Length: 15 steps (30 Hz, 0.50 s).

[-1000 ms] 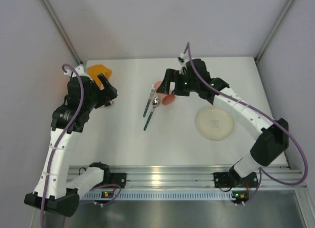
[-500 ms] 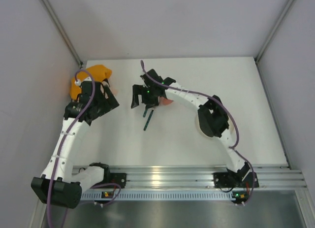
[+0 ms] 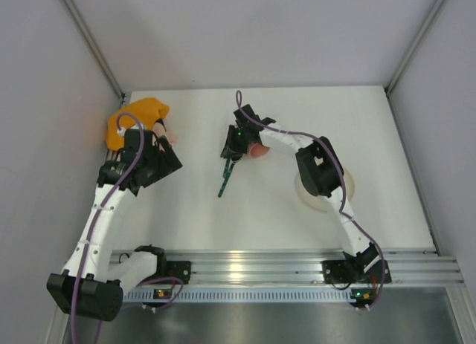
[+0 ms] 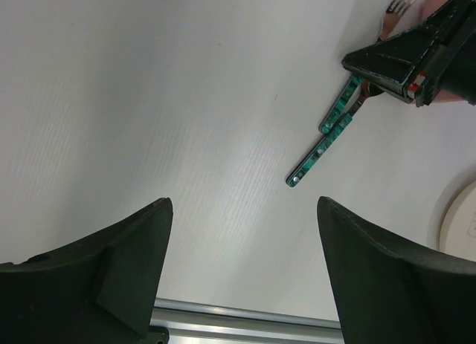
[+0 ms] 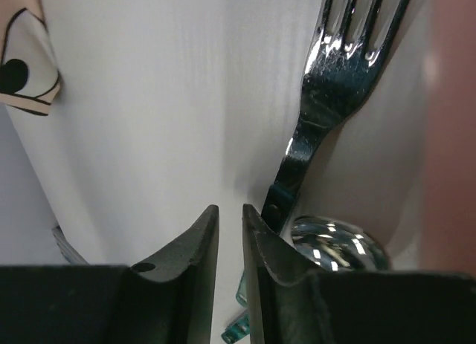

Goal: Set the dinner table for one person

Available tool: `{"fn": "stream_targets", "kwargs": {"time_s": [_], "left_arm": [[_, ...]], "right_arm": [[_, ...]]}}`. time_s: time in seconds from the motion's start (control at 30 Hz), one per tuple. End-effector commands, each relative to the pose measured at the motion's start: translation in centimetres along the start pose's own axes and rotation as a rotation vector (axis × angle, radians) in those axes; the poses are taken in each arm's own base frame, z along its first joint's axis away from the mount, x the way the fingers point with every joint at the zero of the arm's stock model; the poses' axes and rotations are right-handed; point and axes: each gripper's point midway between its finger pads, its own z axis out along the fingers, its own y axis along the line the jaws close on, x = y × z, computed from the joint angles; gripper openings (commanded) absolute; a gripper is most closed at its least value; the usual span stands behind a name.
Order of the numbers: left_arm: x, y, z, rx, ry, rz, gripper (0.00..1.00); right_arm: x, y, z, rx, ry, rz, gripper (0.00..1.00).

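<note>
The dinner table is a plain white top. On it lie a fork and a spoon, both with teal handles, next to a pink object. My right gripper is down on them, its jaws drawn to a thin slit. The fork's handle runs under the right finger into that slit. My left gripper hangs wide open over bare table, holding nothing.
A doll with orange hair lies at the back left corner. A cream plate is partly under the right arm. An aluminium rail runs along the near edge. White walls enclose the table on three sides.
The right arm came down to the cutlery, and its wide jaws closed to a slit. The left arm shifted slightly toward the front; its jaws narrowed a little.
</note>
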Motion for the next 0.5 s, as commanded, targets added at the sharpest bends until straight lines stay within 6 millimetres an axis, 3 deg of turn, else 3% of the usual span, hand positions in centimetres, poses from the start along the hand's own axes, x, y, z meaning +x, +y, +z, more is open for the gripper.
{"fn": "stream_targets", "kwargs": {"time_s": [0.0,0.1,0.13,0.2,0.3,0.33,0.47], "left_arm": [[-0.3,-0.6,-0.2,0.032,-0.006,0.014,0.83],[-0.1,-0.6,0.0,0.032,0.005,0.014,0.82],[-0.1,-0.8,0.1,0.041,0.008,0.014,0.82],[0.0,-0.9,0.4,0.046,0.011,0.008,0.82],[0.7,-1.3,1.1,0.068,0.037,-0.012,0.81],[0.8,-1.4,1.4,0.07,0.041,-0.019,0.81],[0.5,-2.6,2.3,0.119,0.04,-0.032,0.81]], "right_arm": [[0.1,-2.9,-1.1,0.035,0.003,0.028,0.17],[1.0,-5.5,-2.4,0.073,0.005,0.0,0.15],[2.2,-7.0,-3.5,0.1,0.014,0.007,0.14],[1.6,-8.8,-4.8,0.105,-0.021,0.017,0.13],[2.5,-12.6,-7.1,0.145,-0.023,0.051,0.1],[2.2,-12.4,-8.4,0.137,-0.041,0.048,0.1],[1.9,-15.9,-12.0,0.185,-0.081,0.066,0.09]]}}
